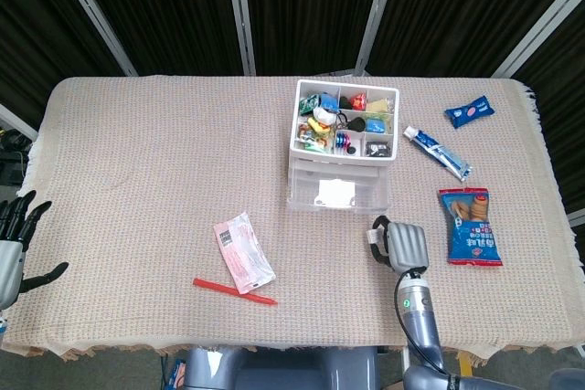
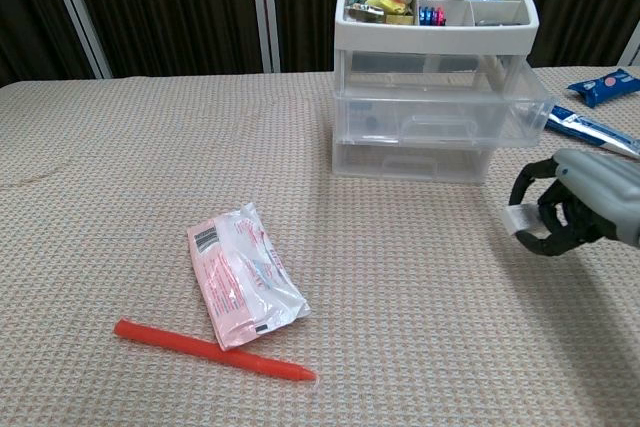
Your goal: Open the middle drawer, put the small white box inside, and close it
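Observation:
A clear three-drawer unit (image 1: 340, 171) (image 2: 430, 97) stands mid-table, its middle drawer (image 2: 445, 112) pulled out toward me. My right hand (image 1: 402, 246) (image 2: 580, 205) hovers just above the cloth in front of and to the right of the unit, gripping the small white box (image 1: 374, 236) (image 2: 521, 219) between its fingers. Only an edge of the box shows. My left hand (image 1: 13, 242) hangs open off the table's left edge.
A tray of small items (image 1: 345, 121) tops the drawer unit. A pink packet (image 1: 243, 251) (image 2: 243, 273) and a red pen (image 1: 234, 290) (image 2: 212, 349) lie front left. A snack bag (image 1: 470, 226), a toothpaste tube (image 1: 437, 152) and a blue packet (image 1: 470, 112) lie right.

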`<state>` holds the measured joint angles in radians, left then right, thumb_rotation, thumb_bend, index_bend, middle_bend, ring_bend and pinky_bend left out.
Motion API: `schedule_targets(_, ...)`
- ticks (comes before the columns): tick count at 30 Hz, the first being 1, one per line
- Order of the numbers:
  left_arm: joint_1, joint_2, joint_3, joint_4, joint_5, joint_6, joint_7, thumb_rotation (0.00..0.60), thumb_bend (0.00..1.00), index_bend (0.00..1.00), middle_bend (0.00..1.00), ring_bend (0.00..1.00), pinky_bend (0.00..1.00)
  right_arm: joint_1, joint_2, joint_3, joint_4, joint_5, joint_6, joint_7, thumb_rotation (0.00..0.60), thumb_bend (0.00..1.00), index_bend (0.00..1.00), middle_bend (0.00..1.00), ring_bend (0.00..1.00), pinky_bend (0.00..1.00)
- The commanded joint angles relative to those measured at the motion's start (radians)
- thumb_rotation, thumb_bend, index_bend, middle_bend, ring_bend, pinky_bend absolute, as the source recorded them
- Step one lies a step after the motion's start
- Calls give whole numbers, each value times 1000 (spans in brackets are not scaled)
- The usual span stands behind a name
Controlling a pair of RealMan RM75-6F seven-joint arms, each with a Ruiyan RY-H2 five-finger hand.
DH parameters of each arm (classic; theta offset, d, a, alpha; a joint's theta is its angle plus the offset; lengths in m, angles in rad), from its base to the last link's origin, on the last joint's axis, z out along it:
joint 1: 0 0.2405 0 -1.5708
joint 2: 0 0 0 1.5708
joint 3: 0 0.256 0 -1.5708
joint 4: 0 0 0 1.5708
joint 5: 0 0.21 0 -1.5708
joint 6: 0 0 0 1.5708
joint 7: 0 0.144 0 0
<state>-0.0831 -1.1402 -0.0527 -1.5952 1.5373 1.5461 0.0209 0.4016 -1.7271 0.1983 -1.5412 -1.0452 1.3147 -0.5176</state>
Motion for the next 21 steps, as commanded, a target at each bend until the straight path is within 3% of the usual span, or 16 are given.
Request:
schedule_targets(1,0,0,0,0,1,1,1,600,66,121,0,0,0,-30,124,-13,-112,-28,19,-2,600,278,596,773,759,572)
schedule_targets(6,1,-1,1,0,2,3,4,600,67,121,0,0,0,-58,246,-19,-210,-39,26,11,600,277,596,773,759,571)
schedule_targets(11,1,-3,1,-1,3,4,9,600,67,121,0,0,0,-67,305,-7,-260,-57,42,25,600,277,596,773,759,572)
schedule_targets(21,1,-5,-1,1,1,5,13,600,66,121,0,0,0,-44,361,98,-396,-62,80,74,600,278,606,773,759,572)
